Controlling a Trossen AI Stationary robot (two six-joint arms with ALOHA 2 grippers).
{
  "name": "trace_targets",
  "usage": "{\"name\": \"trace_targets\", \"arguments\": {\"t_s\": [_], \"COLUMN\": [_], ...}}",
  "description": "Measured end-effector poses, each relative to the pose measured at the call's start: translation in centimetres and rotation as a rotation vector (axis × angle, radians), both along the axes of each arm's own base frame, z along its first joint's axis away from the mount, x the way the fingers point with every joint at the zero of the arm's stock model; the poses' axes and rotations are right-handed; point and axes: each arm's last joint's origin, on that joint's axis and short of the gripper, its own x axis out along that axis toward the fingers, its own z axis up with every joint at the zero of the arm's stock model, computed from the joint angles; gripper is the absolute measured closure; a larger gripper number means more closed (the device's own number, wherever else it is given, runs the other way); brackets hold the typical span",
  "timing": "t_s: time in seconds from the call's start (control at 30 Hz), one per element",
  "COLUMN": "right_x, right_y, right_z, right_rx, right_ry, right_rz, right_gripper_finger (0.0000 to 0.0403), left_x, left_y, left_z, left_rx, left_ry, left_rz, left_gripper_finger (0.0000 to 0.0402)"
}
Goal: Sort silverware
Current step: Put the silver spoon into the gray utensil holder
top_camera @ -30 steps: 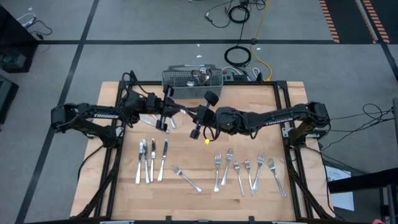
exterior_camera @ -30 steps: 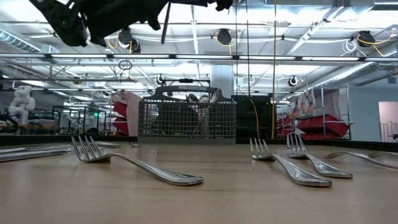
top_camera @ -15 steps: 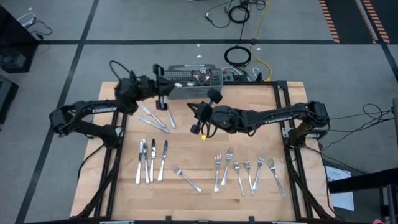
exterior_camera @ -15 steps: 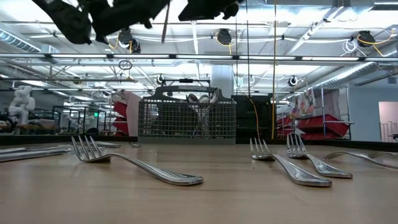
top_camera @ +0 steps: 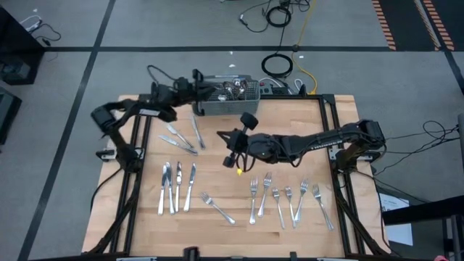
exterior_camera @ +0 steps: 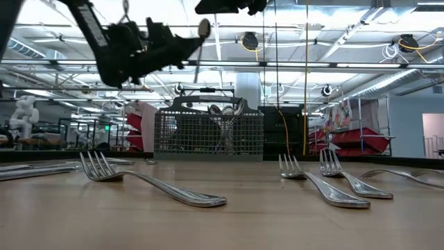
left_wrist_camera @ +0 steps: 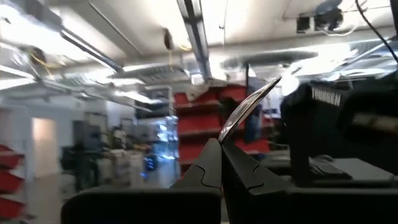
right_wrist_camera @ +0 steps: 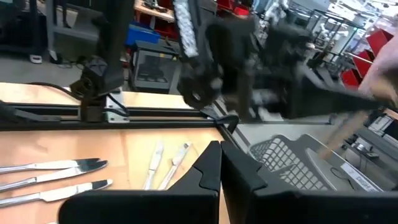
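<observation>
High view first: the left claw [top_camera: 197, 81] is hanging over the left end of the wire basket [top_camera: 217, 106] at the far edge of the table [top_camera: 217, 156], and it is gripping a spoon [exterior_camera: 199, 43], fingers pinched tight on the handle. Low view is showing that spoon dangling from the left claw, bowl uppermost, well above the basket [exterior_camera: 208, 134], where more cutlery is standing upright inside the mesh. Left wrist view is confirming it: the two dark fingers [left_wrist_camera: 208, 168] are pressed together and a shiny bowl is sticking out past their tips. Over in the middle of the table, the right claw [top_camera: 230, 143] is hovering above bare wood with a small yellow bit just below it; right wrist view is showing its fingers [right_wrist_camera: 211, 168] closed against each other with nothing visible between them. Now the sorted pieces: four knives [top_camera: 176, 185] are lying side by side near the left front of the table, roughly parallel. Three more pieces [top_camera: 185, 135] are resting between those knives and the basket, close to the left arm. A lone fork [top_camera: 217, 208] is lying at an angle near the front centre, apart from the rest. To the right, a row of six forks [top_camera: 286, 201] is spread out side by side, tines pointing toward the far edge, handles fanning slightly.
</observation>
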Motion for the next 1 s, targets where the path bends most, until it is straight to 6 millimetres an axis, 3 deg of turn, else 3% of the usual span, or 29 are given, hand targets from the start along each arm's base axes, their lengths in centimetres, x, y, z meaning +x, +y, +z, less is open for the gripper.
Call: {"name": "trace_targets", "arguments": {"t_s": [0.27,0.47,0.8,1.0], "right_x": [-0.2,-0.4,-0.7,-0.7], "right_y": [2.0,2.9,3.8,3.8], "right_z": [0.0,0.0,0.0,0.1], "right_rx": [-0.014,-0.032,-0.064,-0.068], "right_ry": [0.008,0.013,0.021,0.021], "right_rz": [0.054,0.057,0.031,0.031], "right_gripper_finger": [0.0403,0.0403,0.0403,0.0403], "left_x": [4.3,6.1,6.7,7.1], "left_y": [3.1,4.7,6.5,6.1], "left_z": [-1.7,-2.7,-5.7,-5.9], "left_rx": [-0.092,-0.131,-0.350,-0.404], "left_ry": [0.036,0.034,0.021,0.010], "left_rz": [-0.120,-0.141,-0.074,-0.077], "left_gripper_finger": [0.0402,0.0402,0.0401,0.0401]}}
